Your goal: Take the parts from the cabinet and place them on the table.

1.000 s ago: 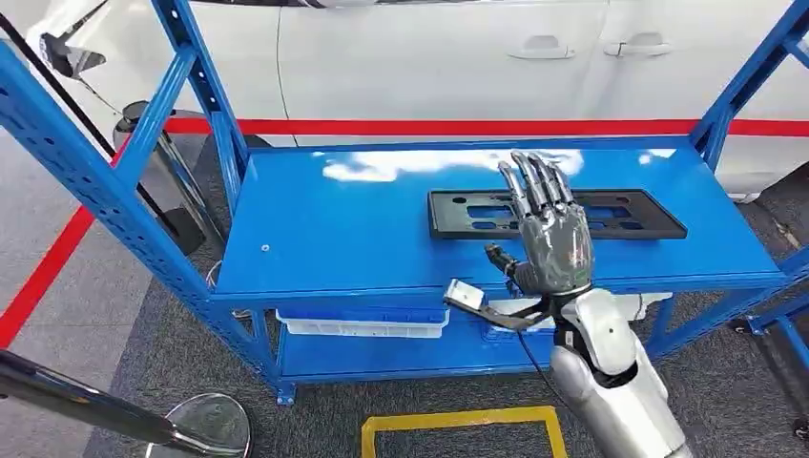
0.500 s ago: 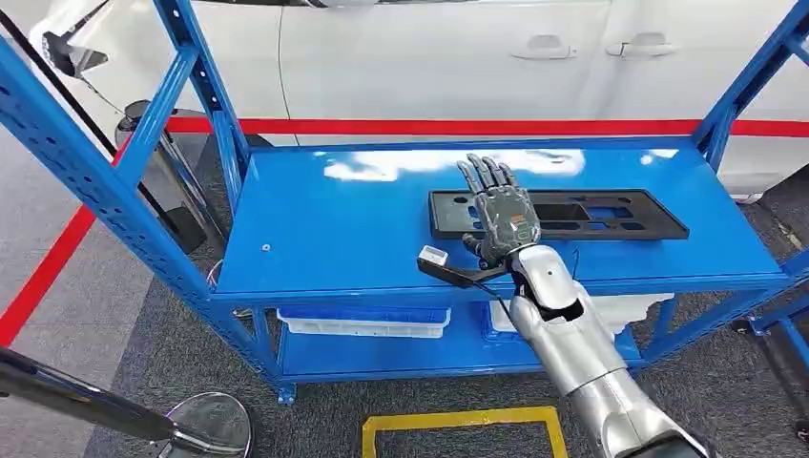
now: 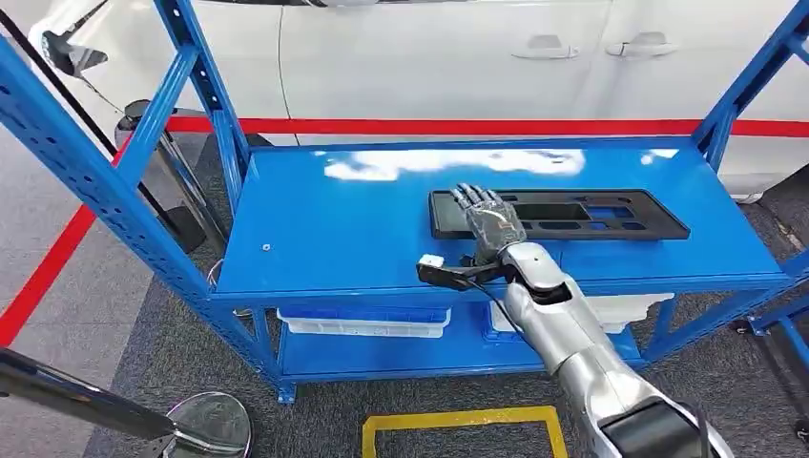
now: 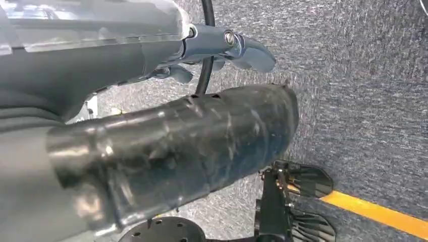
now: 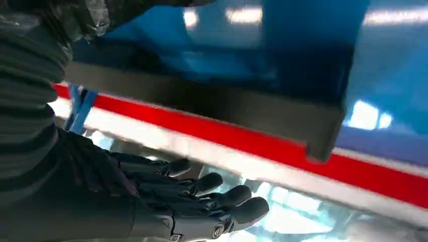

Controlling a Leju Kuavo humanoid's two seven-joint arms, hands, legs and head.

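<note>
A long black slotted plastic part [image 3: 591,215] lies flat on the blue cabinet shelf [image 3: 334,229], toward its right side. My right hand [image 3: 488,221] reaches over the shelf's front edge, and its fingers lie stretched out over the left end of the part. In the right wrist view the right hand [image 5: 192,201] has straight, slightly spread fingers with nothing in them, close beside the dark edge of the part [image 5: 212,108]. My left hand [image 4: 237,45] hangs over the grey carpet, its visible fingers straight and holding nothing.
Blue cabinet uprights [image 3: 86,172] rise at the left and right corners. White bins [image 3: 363,326] sit on the lower shelf. A white car [image 3: 429,57] stands behind, past a red barrier belt [image 3: 43,277]. Yellow tape [image 3: 458,420] marks the floor in front.
My right hand has moved forward, leftward and lower, from above the shelf's front edge to over the left end of the black part. The part has not moved.
</note>
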